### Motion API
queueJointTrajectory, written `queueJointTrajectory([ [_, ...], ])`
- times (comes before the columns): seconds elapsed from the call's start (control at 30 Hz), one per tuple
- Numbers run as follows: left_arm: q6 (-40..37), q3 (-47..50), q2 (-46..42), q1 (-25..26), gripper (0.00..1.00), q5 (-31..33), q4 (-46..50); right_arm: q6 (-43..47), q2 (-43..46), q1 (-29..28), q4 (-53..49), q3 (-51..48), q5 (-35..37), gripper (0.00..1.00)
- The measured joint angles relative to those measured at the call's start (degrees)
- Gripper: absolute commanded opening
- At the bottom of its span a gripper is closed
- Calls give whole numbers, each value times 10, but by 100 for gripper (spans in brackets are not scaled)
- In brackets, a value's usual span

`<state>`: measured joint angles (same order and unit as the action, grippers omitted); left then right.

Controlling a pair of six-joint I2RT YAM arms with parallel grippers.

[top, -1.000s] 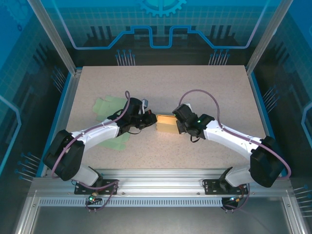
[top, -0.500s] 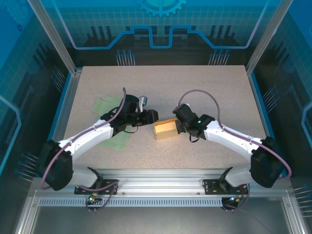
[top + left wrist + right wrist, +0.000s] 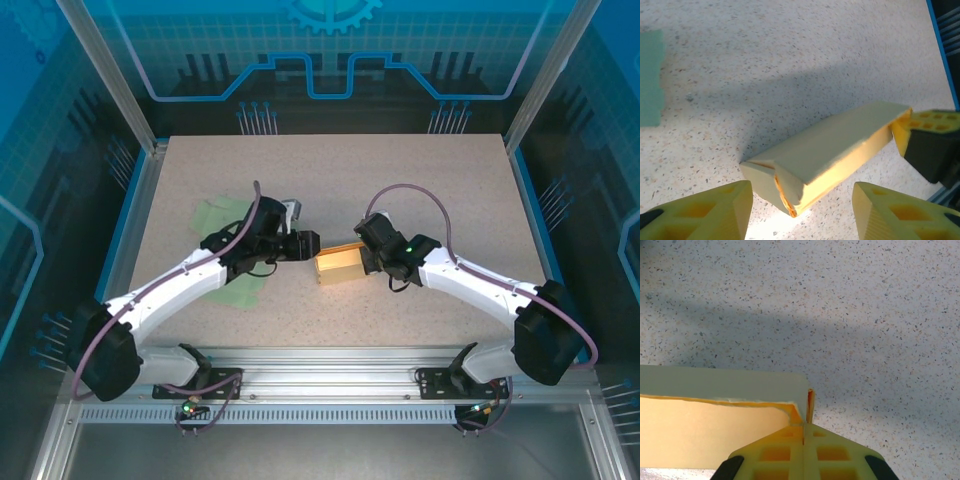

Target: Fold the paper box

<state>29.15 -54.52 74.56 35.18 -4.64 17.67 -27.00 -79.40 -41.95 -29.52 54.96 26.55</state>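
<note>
Left claw [image 3: 801, 187] is sitting open, fingers straddling one end of the paper box [image 3: 830, 145] with a gap on each side, gripping nothing. Right claw [image 3: 803, 432] is pinching shut on the wall at the box's other end. The box is hanging above mid-desk [image 3: 440, 180] between the two claws, well apart from the blue rim [image 3: 531, 200]. Bare desk is lying open on the far and right sides. Green sheet [image 3: 225, 218] is lying left of the box, partly under the left arm.
</note>
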Motion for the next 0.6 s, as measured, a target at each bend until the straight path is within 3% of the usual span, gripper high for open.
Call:
queueJointTrajectory([
  [0.17,-144,53,-20,61,79,12,-92,0,0,0,0,0,0,0],
  [0.3,-305,135,-72,70,98,12,-163,0,0,0,0,0,-1,0],
  [0.43,-448,180,-92,59,99,-2,-212,0,0,0,0,0,-2,0],
  [0.6,-565,198,-76,47,99,-19,-271,0,0,0,0,0,-2,0],
])
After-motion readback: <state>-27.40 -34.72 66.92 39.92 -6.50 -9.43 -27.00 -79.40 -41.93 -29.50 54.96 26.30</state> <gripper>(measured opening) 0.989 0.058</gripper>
